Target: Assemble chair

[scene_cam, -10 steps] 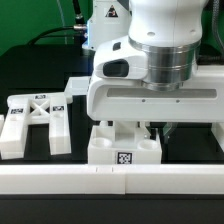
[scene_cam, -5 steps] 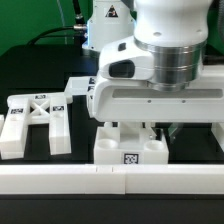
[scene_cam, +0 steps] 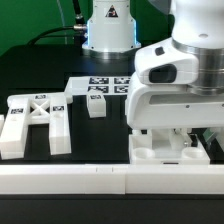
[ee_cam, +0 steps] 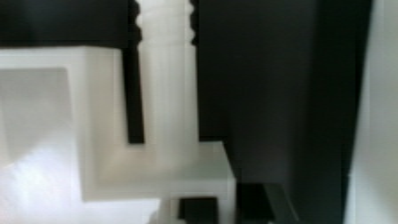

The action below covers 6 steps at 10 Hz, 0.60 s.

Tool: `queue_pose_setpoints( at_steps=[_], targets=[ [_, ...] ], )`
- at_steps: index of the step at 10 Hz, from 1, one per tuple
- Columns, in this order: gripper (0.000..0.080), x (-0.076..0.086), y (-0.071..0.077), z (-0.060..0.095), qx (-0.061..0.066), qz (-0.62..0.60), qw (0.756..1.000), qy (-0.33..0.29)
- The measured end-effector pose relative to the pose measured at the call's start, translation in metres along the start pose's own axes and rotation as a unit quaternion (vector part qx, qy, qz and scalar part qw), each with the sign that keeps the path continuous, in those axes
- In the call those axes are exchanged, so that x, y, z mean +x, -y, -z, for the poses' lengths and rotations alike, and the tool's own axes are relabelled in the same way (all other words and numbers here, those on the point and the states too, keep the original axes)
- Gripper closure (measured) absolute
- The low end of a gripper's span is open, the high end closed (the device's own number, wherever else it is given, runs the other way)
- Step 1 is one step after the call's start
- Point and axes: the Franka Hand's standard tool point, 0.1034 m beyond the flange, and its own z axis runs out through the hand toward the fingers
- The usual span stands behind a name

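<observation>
— Where is the notched block [scene_cam: 168,150]?
— Under my gripper [scene_cam: 172,130], at the exterior view's right; its top is hidden.
— Holding it?
— Jaws clenched, but fingertips are covered; wrist view is too blurred to tell.

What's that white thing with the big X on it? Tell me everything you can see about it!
The X-braced frame is chunky white plastic: two thick legs joined by a crossed brace, with small black-and-white square tags on top. It lies flat on the black table, on the exterior view's left, legs pointing toward the white rail in front. Nothing holds it.
</observation>
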Motion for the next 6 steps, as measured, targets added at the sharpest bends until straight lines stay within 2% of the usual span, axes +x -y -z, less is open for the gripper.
queue_pose_setpoints(
  at_steps=[2, 6],
  targets=[
    [0.0765, 0.001, 0.017, 0.0, 0.0, 0.001, 1.0, -0.003],
    [0.0765, 0.001, 0.024, 0.001, -0.002, 0.005, 1.0, -0.003]
  ],
)
